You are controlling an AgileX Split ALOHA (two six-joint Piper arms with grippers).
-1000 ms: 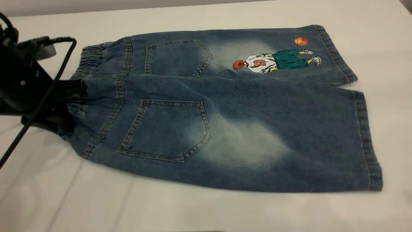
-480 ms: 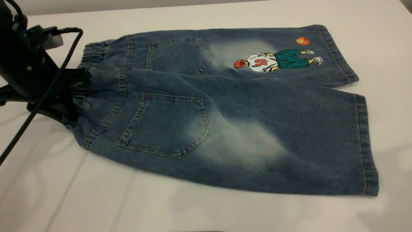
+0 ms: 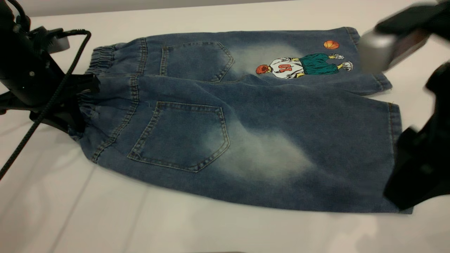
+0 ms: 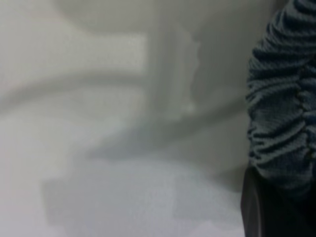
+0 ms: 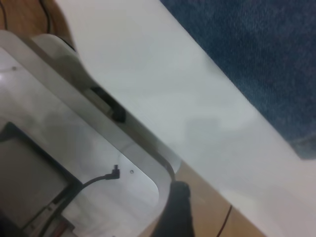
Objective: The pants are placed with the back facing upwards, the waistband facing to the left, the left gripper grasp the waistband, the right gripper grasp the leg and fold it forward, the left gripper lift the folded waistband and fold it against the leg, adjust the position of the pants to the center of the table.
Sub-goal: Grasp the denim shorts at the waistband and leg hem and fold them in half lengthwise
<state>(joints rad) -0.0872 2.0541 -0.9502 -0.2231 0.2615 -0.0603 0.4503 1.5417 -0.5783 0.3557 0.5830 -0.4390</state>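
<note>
The pants (image 3: 242, 119) lay flat on the white counter (image 3: 105, 218), back pockets up, with the waistband (image 3: 100, 59) at the end by the left pincer (image 3: 79, 102) and the hems at the end by the right pincer (image 3: 418, 165). The left pincer was pressed together on the gathered waistband of the nearer half, its black fingers (image 3: 82, 84) biting the ruched edge (the left wrist view showed those puckered folds (image 4: 284, 98) right against a dark finger (image 4: 256, 207)). A thick black cable (image 3: 45, 105) trailed down from that arm across the counter. The plain leg (image 3: 316, 154), with its faded whitish patch, stretched from that grip away to the right pincer, which hung blurred over the leg's hem corner; whether it was spread or pressed together could not be told. The printed leg (image 3: 299, 65) lay just beyond, on the far side of both pincers.
</note>
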